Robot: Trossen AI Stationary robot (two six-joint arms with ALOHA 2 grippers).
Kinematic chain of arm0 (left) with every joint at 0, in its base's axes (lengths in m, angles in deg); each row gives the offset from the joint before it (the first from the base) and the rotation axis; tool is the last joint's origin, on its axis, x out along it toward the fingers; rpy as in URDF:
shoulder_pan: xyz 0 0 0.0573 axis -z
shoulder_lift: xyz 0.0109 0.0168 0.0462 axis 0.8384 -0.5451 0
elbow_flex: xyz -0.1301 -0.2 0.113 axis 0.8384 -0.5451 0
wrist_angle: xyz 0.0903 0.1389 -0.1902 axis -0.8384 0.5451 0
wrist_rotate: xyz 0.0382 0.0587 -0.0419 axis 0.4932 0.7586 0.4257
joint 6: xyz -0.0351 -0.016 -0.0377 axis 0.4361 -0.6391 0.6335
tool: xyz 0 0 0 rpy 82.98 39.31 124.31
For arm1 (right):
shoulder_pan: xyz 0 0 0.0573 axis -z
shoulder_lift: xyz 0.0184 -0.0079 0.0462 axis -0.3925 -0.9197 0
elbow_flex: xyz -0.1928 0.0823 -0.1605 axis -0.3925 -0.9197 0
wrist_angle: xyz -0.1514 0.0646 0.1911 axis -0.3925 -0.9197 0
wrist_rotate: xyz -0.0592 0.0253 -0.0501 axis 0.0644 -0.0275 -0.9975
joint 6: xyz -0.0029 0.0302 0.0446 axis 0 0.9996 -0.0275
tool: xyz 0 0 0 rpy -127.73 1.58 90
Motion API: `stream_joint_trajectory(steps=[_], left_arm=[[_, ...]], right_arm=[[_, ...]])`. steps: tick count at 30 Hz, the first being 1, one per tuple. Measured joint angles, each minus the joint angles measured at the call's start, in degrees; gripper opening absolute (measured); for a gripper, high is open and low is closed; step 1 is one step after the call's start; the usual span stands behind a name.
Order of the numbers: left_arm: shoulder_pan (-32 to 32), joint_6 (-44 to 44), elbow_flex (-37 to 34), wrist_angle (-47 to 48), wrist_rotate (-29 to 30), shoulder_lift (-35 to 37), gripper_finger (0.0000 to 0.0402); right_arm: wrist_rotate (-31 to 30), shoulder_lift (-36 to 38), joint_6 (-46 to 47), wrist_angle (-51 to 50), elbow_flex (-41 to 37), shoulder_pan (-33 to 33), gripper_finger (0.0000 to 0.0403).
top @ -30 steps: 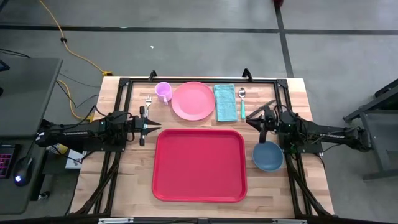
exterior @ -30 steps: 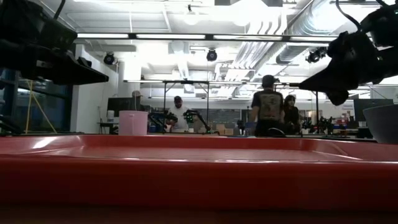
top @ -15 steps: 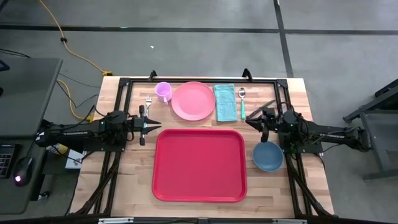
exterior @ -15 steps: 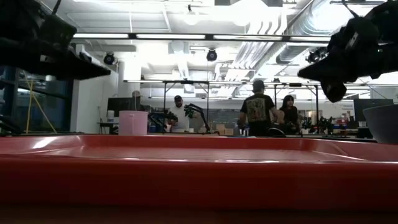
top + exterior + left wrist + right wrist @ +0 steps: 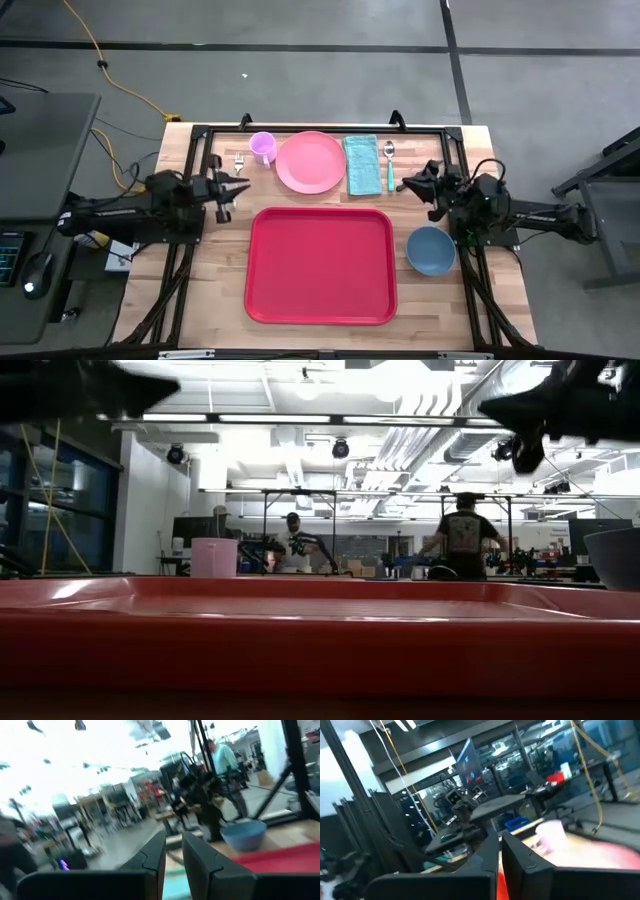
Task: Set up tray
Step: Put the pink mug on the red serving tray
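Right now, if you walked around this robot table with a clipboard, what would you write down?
Surface: wooden table, dark frame along its edges.
Job's things: red tray flat at centre, nothing on it.
Clutter: behind the tray, fork, pink cup, pink plate, teal napkin, spoon; blue bowl beside the tray's right edge.
Grippers: left gripper slightly open, empty, off the tray's left corner; right gripper shut, empty, near the spoon.
Cables: yellow cable on the floor.
Surroundings: workshop; person standing far behind.
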State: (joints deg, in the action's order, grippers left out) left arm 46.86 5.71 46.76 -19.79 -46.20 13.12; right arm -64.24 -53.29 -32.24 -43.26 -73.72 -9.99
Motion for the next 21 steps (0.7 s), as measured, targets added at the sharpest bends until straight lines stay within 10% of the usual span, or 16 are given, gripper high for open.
stream_joint_trajectory(steps=[8, 15, 21], left_arm=[[0.02, -7.41, 16.80, 24.50, 19.44, -1.21, 0.0095], [0.00, 13.08, 32.05, 52.14, 52.04, -7.34, 0.0094], [0.00, 43.19, 38.16, 74.95, 51.94, -18.70, 0.0082]], right_arm=[[-6.14, -4.43, -14.19, -22.31, 20.40, 0.01, 0.0000], [-17.25, -11.07, -21.85, -39.06, 35.54, 0.00, 0.0000], [-21.56, -15.17, -22.73, -44.39, 39.51, 0.02, 0.0000]])
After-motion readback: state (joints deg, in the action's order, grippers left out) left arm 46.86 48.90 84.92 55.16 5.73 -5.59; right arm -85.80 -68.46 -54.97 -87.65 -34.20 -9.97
